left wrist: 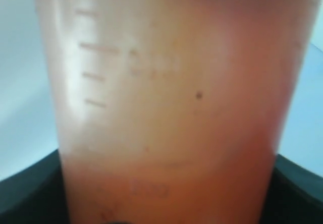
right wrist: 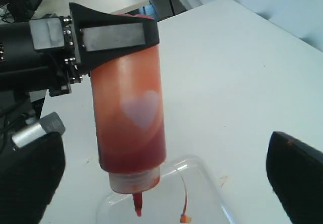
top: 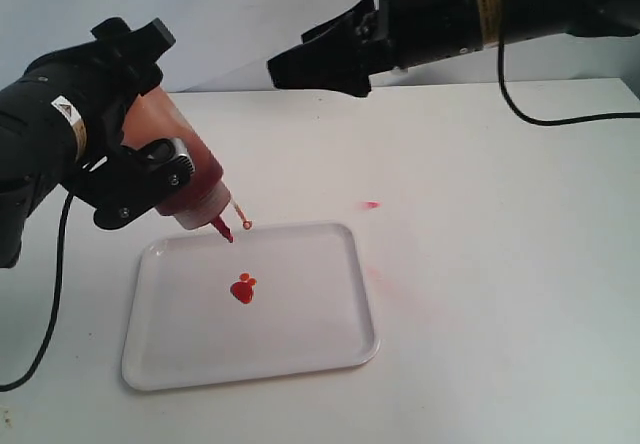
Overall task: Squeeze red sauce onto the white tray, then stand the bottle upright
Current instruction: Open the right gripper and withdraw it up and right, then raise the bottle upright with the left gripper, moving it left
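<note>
My left gripper (top: 150, 134) is shut on the bottle (top: 180, 169), an orange-stained squeeze bottle held tilted with its red nozzle (top: 222, 228) pointing down over the far edge of the white tray (top: 330, 339). The cap tether (top: 241, 216) dangles beside the nozzle. A dark-red blob of red sauce (top: 243, 288) lies on the tray near its middle. The bottle (left wrist: 166, 103) fills the left wrist view. In the right wrist view the bottle (right wrist: 131, 118) hangs nozzle down over the tray's corner (right wrist: 207, 183). My right gripper (top: 290, 66) hovers open above the table, apart from the bottle.
A small pink smear (top: 371, 205) marks the white table right of the tray, with a fainter one near the tray's right rim. A black cable (top: 560, 119) from the right arm hangs in the air in front of the table's back right.
</note>
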### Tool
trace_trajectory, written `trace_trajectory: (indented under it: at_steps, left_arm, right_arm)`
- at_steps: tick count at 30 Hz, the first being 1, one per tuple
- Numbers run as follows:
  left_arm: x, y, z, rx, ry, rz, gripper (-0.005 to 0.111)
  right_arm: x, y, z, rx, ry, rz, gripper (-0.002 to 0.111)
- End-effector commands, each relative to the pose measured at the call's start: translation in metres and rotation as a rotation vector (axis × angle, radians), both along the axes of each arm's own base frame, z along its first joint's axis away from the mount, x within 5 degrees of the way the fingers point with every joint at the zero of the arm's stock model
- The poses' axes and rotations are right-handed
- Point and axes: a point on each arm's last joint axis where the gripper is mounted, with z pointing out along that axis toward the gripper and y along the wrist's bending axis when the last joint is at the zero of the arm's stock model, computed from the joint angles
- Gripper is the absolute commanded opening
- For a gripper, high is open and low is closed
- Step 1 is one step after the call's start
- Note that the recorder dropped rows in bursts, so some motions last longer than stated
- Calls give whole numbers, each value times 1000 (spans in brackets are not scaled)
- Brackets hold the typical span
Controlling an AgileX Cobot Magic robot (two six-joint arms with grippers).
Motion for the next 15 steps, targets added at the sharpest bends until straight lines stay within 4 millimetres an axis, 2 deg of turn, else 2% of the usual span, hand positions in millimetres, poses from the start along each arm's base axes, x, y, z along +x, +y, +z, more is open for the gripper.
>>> trace_trajectory:
  at_steps: [1,5,9,15]
  left_arm:
    - [-2,1,1,-32,4,25,0]
    - [-6,5,-8,-82,45,64,0]
    - [-11,9,-21,-197,61,119,0]
    - [-18,13,-34,-570,41,264,0]
  right_arm:
    - [6,-28,-6,11,37,-52,105]
    - [17,-45,-18,-26,46,-182,102]
    - [23,-51,-27,-60,45,-271,100]
    - [21,-49,-26,-56,48,-258,100]
